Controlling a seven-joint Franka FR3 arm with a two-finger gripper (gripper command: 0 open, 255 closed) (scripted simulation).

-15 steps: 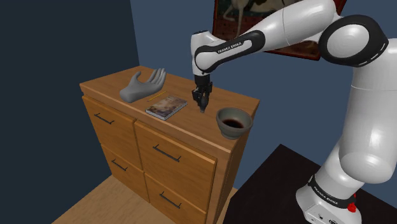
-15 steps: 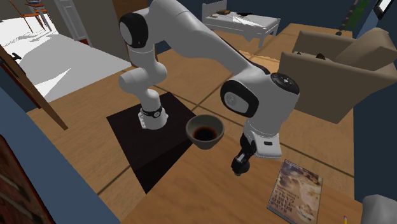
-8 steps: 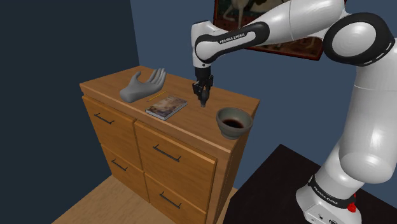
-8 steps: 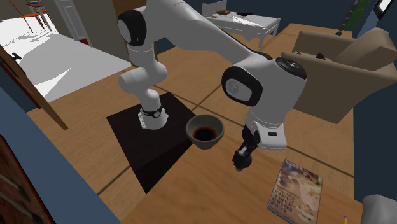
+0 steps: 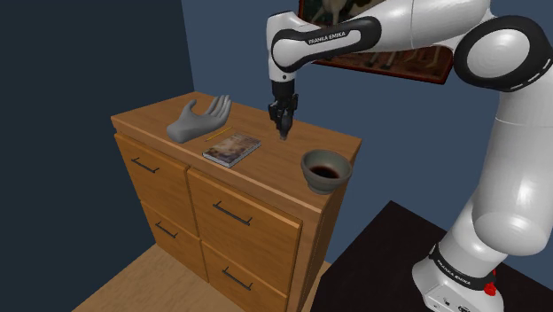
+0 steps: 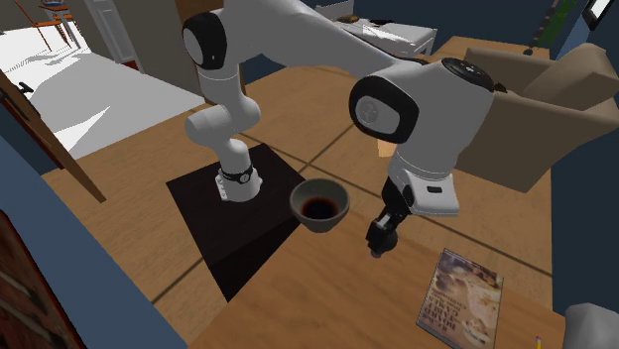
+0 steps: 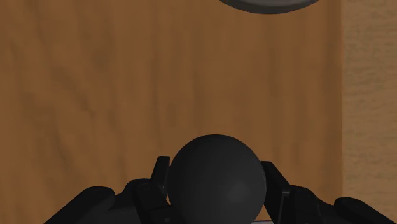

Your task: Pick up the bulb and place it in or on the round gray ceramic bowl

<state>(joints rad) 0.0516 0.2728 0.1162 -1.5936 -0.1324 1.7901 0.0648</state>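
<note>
- One dark, round bulb point(image 7: 216, 178) is pinched on two sides between the black jaws. It appears raised clear of the top of the wooden chest of drawers point(image 5: 257, 213).
- The round grey ceramic bowl with a dark inside point(image 5: 325, 170) stands near the chest's right front corner in the shoulder view, to the right of the jaws and nearer the camera.
- Progress, as judged: grasp and lift are done. Carrying to the bowl, lowering and release remain.
- A grey hand model point(image 5: 199, 120) and a flat picture book point(image 5: 232, 147) lie to the left, away from the route.
</note>
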